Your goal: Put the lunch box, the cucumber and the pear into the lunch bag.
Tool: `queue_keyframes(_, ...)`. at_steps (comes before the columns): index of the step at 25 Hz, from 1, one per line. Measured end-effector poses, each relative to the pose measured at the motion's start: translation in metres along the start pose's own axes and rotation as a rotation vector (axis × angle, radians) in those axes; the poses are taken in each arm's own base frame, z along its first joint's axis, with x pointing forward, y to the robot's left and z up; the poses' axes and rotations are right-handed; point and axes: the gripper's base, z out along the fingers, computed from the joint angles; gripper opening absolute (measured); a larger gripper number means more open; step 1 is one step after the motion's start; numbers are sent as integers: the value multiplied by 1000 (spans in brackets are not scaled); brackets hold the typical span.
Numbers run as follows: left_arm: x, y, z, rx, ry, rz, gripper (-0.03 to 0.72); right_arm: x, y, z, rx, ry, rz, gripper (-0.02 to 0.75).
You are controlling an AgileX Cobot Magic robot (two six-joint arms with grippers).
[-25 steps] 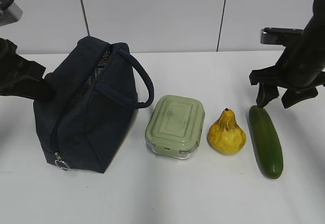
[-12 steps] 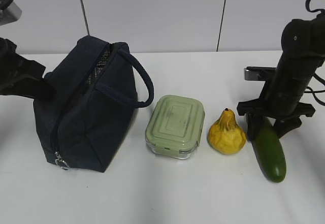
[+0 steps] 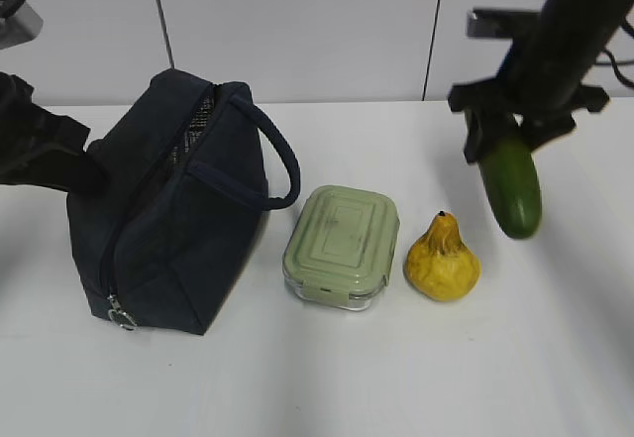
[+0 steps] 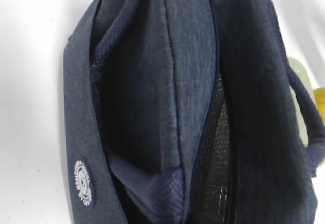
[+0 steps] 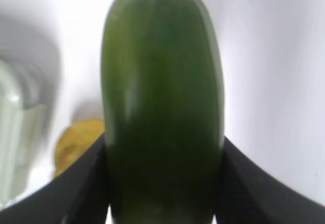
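Four task items show in the exterior view: one lunch bag [image 3: 173,204], one lunch box [image 3: 343,245], one pear [image 3: 442,261] and one cucumber [image 3: 509,181], all over a white table [image 3: 327,378]. Two grippers are counted too. At nine o'clock, the left gripper [image 3: 84,174] presses against the lunch bag's left side; its fingers are hidden there, closed as far as can be told, and what they pinch cannot be made out. The bag stands with its zipper parted. Just beside the bag sits the lunch box, its sage lid on. The pear rests right of it, stem at twelve o'clock. At two o'clock, the right gripper [image 3: 520,120] clamps the cucumber's upper end, and the cucumber hangs clear of the table.

The left wrist view shows the checked lining [image 4: 216,158] inside the bag's mouth and a round white logo [image 4: 83,182]. The right wrist view alone shows both dark fingers [image 5: 81,183] squeezing the cucumber's flanks.
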Motion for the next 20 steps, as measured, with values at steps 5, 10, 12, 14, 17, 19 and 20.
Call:
queue_keyframes(5,0,0,0,3,-2,-3,-15,-22,88,-69,-165,-209,-161,405)
queue_keyframes(10,0,0,0,4,-3,-6,-15,-23,170,-97,-434,-390,-244,405)
queue_keyframes(12,0,0,0,6,-5,-8,-15,-22,195,-86,-521,-418,-268,405)
queue_keyframes(14,-1,-1,0,8,-6,-9,-15,-22,217,-71,-592,-445,-291,405)
queue_keyframes(17,-1,-1,0,10,-8,-12,-15,-24,239,-44,-628,-481,-319,405)
queue_keyframes(19,-1,-1,0,11,-8,-13,-15,-25,247,-22,-624,-468,-330,405)
queue_keyframes(20,-1,-1,0,11,-8,-13,-15,-25,249,-12,-617,-452,-332,405)
